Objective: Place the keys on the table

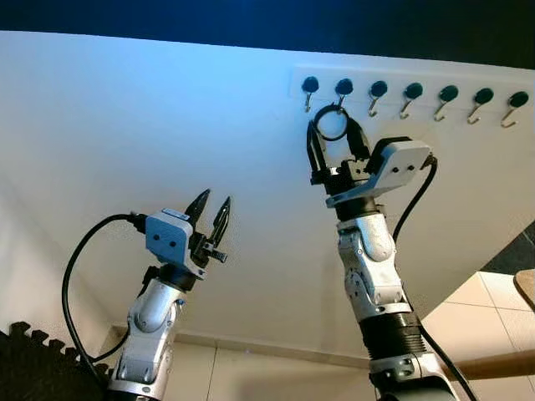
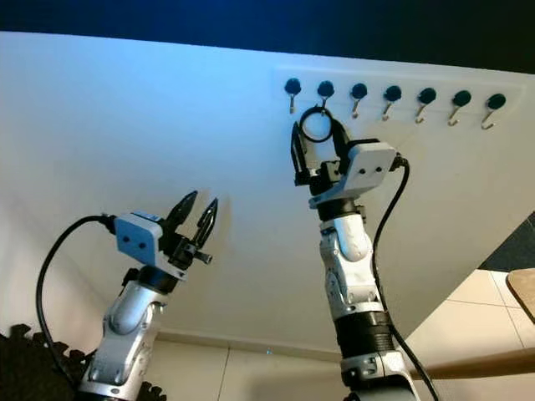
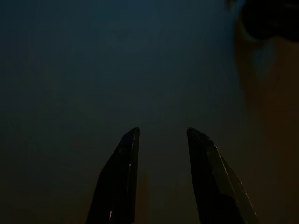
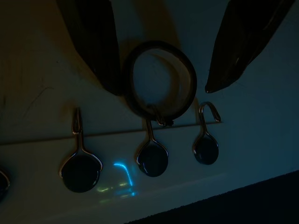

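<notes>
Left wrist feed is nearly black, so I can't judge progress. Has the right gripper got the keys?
Observer: Not yet. The right gripper is raised at the wall, its fingers open on either side of a key ring.
Operator: Is the ring loose or hung?
Observer: Hung, on the second hook from the robot's left on the hook rail. I can't make out any keys on it.
Operator: Where's my left gripper?
Observer: The left gripper is open, held lower and to the left, pointing up at bare wall, well away from the rail.
</notes>
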